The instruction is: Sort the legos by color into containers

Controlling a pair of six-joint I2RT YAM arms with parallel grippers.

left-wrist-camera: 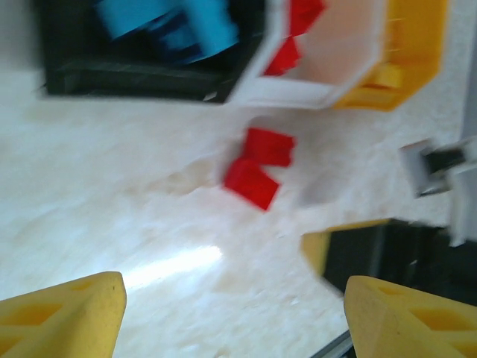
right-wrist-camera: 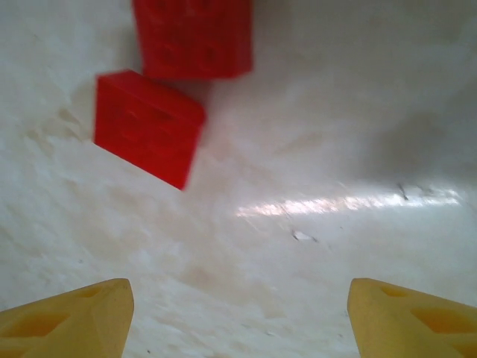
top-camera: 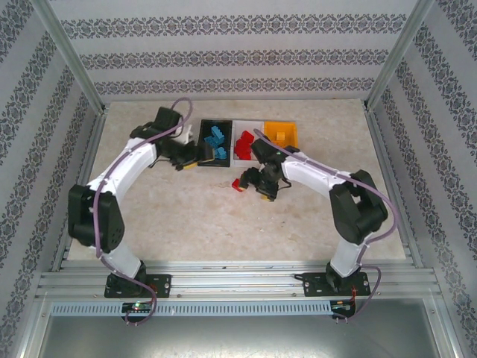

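Note:
Two loose red legos (top-camera: 240,183) lie touching on the table in front of the containers. In the left wrist view they (left-wrist-camera: 260,168) sit ahead of my left gripper (left-wrist-camera: 235,317), which is open with nothing between its fingers. My right gripper (right-wrist-camera: 238,321) is open too, low over bare table, with one red brick (right-wrist-camera: 149,127) and a second (right-wrist-camera: 194,37) ahead to its left. The black bin (top-camera: 216,160) holds blue legos (top-camera: 217,139), the white bin (top-camera: 254,124) red ones (top-camera: 244,142), and the orange-yellow bin (top-camera: 292,133) orange ones. My left gripper (top-camera: 195,158) is at the black bin's front left corner.
The three bins stand side by side at the back of the table. My right gripper (top-camera: 257,183) hovers just right of the loose red bricks, and its body (left-wrist-camera: 373,253) shows in the left wrist view. Patterned walls and metal rails enclose the table.

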